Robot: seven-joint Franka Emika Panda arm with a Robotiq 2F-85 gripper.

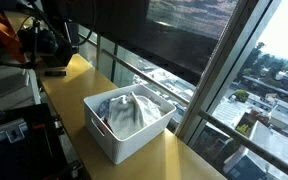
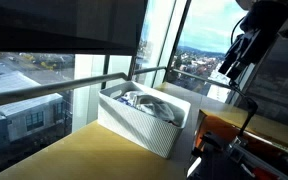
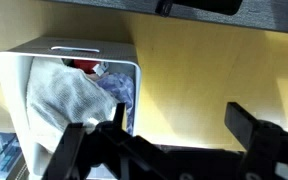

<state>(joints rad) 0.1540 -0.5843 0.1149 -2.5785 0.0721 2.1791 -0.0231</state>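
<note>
Cloths (image 1: 124,112) lie bunched in the white bin (image 1: 112,148), whose walls keep them heaped together at the window side of the counter (image 1: 79,78), while the gripper (image 3: 159,128) hangs above, right of them in the wrist view (jaws spread wide, holding nothing).

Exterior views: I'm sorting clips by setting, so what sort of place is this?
Probably an upper-floor office or lab: a wooden counter runs along tall windows with a dark roller blind, city rooftops lie far below, and a white basket of cloths sits on the counter.
</note>
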